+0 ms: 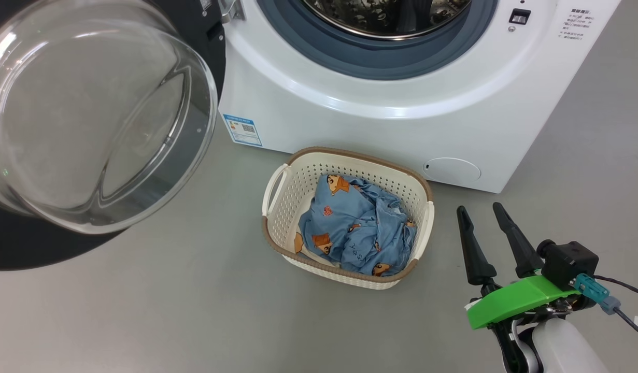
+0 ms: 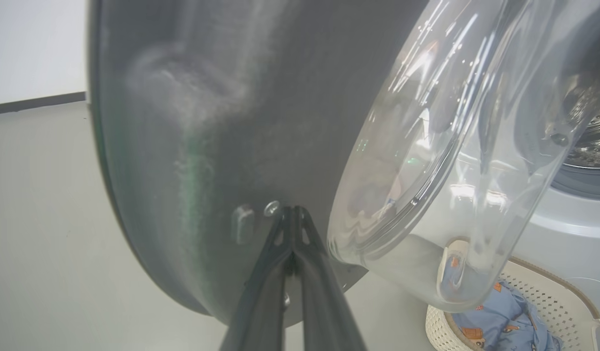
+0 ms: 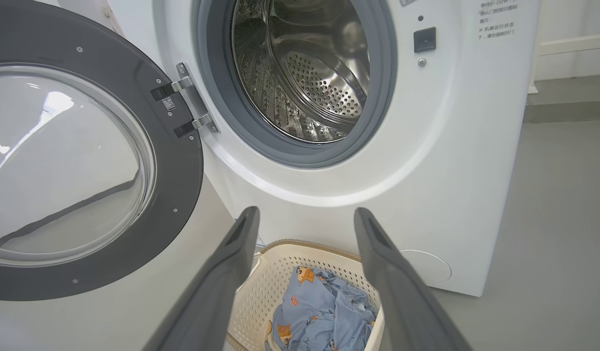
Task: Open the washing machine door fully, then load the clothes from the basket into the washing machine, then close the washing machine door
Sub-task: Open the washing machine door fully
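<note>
Closest in, the right end effector hangs low over the floor just to the right of the basket. Its two dark fingers are spread wide and hold nothing. The basket stands on the floor in front of the washing machine, and the clothes lie bundled inside it, below the rim.

To the left, the washing machine door is swung well out on its hinge, with its glass bowl bulging over the floor beside the basket. The left end effector has its fingers pressed together on nothing. Its tips are at the door's dark inner ring beside a screw, and I cannot tell whether they touch it or stop just short. Farthest back, the steel drum stands open with nothing visible inside.

The door step looks about done, and picking up the clothes seems to be next. Several things could go wrong from here:

- **Basket:** it looks light, so a finger catching its perforated wall or rim could drag or tip it.
- **Grip:** a shallow pinch may lift only part of the bundle, leaving a trailing end that snags on the grey gasket.
- **Door:** if nothing holds it, it could drift back into the loading path.
</note>
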